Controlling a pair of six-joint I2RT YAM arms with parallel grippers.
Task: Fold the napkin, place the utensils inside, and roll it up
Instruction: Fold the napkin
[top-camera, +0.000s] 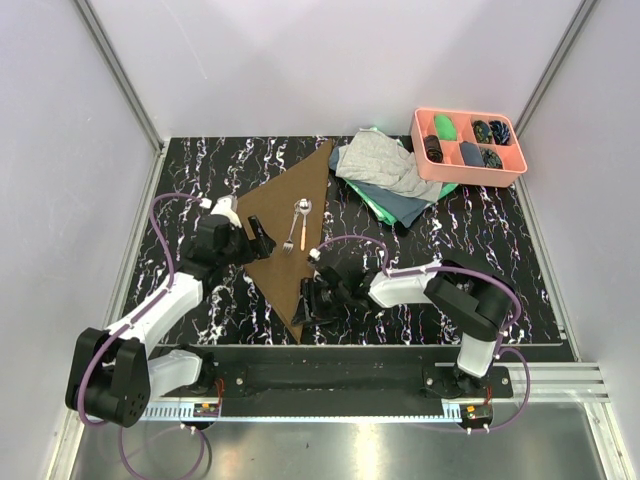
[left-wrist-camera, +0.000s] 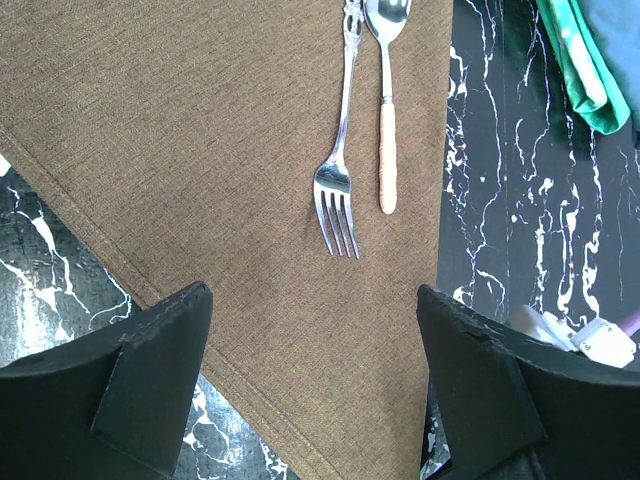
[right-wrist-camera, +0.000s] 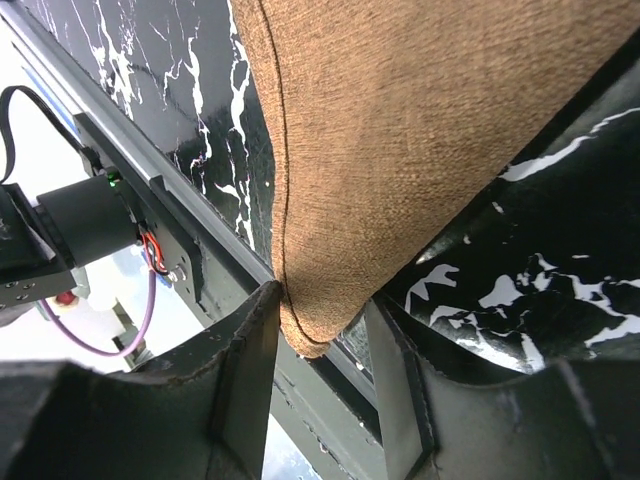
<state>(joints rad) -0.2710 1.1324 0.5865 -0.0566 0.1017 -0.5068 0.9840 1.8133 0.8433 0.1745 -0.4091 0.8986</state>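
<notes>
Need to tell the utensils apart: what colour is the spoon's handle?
Pale orange, with a silver neck; the spoon shows best in the left wrist view.

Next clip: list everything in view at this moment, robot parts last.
table: 1, black marble, under everything
napkin: 1, brown, folded into a triangle, centre-left of table
fork: 1, silver, on napkin
spoon: 1, silver with orange handle, on napkin beside fork
cloths: one pile, grey, green and blue, far right, beside tray
tray: 1, pink, far right corner
rolls: about six, one green, others dark, in tray compartments
left gripper: 1, black, open above napkin
right gripper: 1, black, straddling napkin's near corner
</notes>
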